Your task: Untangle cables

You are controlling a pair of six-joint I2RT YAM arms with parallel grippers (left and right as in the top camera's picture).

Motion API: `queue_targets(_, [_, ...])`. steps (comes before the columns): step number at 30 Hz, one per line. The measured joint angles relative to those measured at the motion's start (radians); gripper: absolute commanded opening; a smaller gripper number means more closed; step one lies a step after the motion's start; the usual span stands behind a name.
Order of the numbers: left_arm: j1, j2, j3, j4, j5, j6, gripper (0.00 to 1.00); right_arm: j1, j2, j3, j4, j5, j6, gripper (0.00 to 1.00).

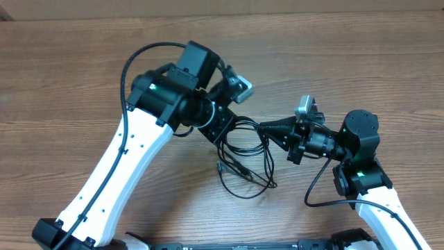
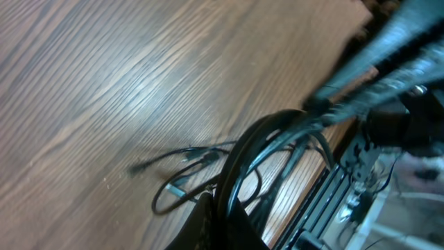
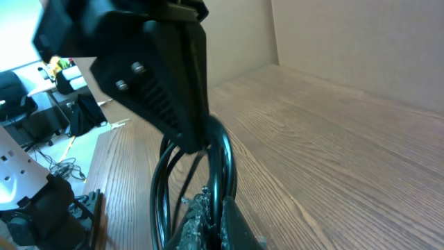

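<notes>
The cables (image 1: pixel 244 156) are thin black cords, looped and tangled, held in the air above the middle of the wooden table, with small plug ends near the front of the bundle. My left gripper (image 1: pixel 223 129) is shut on the bundle's left side; in the left wrist view the strands (image 2: pixel 244 156) pass between its fingers (image 2: pixel 223 208). My right gripper (image 1: pixel 263 126) is shut on the right side of the same bundle; in the right wrist view a cable loop (image 3: pixel 222 163) runs between its fingers (image 3: pixel 215 212). The two grippers face each other, a short stretch of cable between them.
The wooden table (image 1: pixel 83 83) spreads to the left and back. A cardboard wall (image 3: pixel 347 35) stands at the far edge. Thick black arm cables (image 1: pixel 316 184) arc over the left arm (image 1: pixel 139 62) and hang by the right arm. A black frame edge (image 2: pixel 326 201) lies along the front.
</notes>
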Motion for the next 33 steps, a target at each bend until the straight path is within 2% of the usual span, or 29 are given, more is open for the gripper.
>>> queue_targets(6, [0.143,0.000,0.000,-0.001,-0.055,-0.161,0.04,-0.001,0.000,0.000,-0.001,-0.002,0.013,0.04])
queue_targets(11, [0.209,0.000,0.000,-0.006,-0.042,-0.204,0.04,-0.001,0.000,0.000,-0.001,-0.002,0.014,0.05])
queue_targets(12, [0.210,0.000,0.000,-0.010,-0.030,-0.201,0.04,-0.001,0.000,0.000,-0.001,-0.002,0.014,0.19])
queue_targets(13, [0.209,0.000,0.000,-0.014,-0.012,-0.191,0.04,0.000,0.000,0.000,0.000,-0.002,0.016,0.27])
queue_targets(14, [0.209,0.000,0.000,-0.018,0.005,-0.178,0.04,-0.001,0.000,0.000,-0.002,-0.002,0.019,0.50])
queue_targets(15, [0.207,0.000,0.000,-0.025,0.027,-0.158,0.04,0.000,0.000,0.000,-0.002,-0.001,0.014,0.60])
queue_targets(17, [0.202,0.000,0.000,-0.039,0.064,-0.111,0.04,0.000,0.000,0.000,-0.001,-0.002,0.019,0.73])
queue_targets(18, [0.197,0.000,0.000,-0.048,0.080,-0.088,0.04,-0.001,0.000,0.000,0.000,-0.002,0.013,0.76])
queue_targets(22, [0.166,0.000,0.000,-0.088,0.132,0.008,0.04,-0.001,0.000,0.000,-0.001,-0.002,0.002,0.82])
queue_targets(25, [0.141,0.000,0.000,-0.107,0.154,0.071,0.04,0.000,0.000,0.000,-0.001,-0.002,-0.025,0.82])
queue_targets(33, [0.085,0.000,0.000,-0.093,0.179,0.124,0.04,-0.001,0.000,0.000,-0.002,-0.002,-0.126,0.82])
